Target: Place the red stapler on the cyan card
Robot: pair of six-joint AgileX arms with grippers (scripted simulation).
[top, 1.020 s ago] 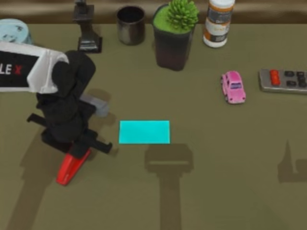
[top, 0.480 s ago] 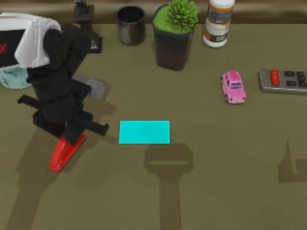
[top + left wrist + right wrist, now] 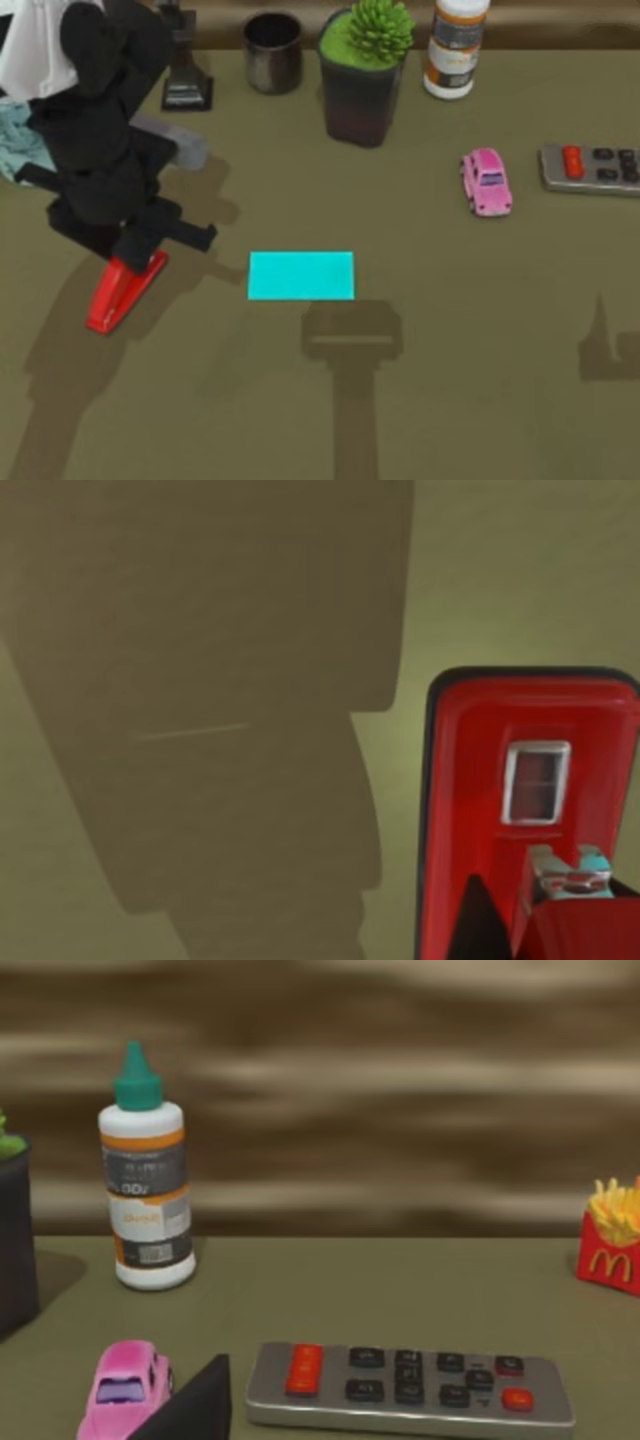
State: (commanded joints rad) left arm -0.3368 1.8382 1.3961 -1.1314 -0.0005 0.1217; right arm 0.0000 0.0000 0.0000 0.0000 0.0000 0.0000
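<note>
The red stapler (image 3: 122,292) hangs in my left gripper (image 3: 140,260), which is shut on its rear end, over the left part of the table. Its nose points toward the near left, and its shadow falls on the table below. In the left wrist view the stapler (image 3: 530,780) fills one side, with a dark finger (image 3: 490,925) pressed against it. The cyan card (image 3: 301,276) lies flat near the table's middle, to the right of the stapler and apart from it. My right gripper (image 3: 195,1410) is out of the top view and shows only as a dark edge in its own wrist view.
Along the back stand a black stand (image 3: 185,70), a dark cup (image 3: 272,50), a potted plant (image 3: 365,75) and a white bottle (image 3: 455,45). A pink toy car (image 3: 486,182) and a grey remote (image 3: 590,168) lie at the right. A fries box (image 3: 610,1245) sits farther off.
My left arm has risen and drawn back toward the far left, carrying the stapler with it. The card and the other objects have not moved.
</note>
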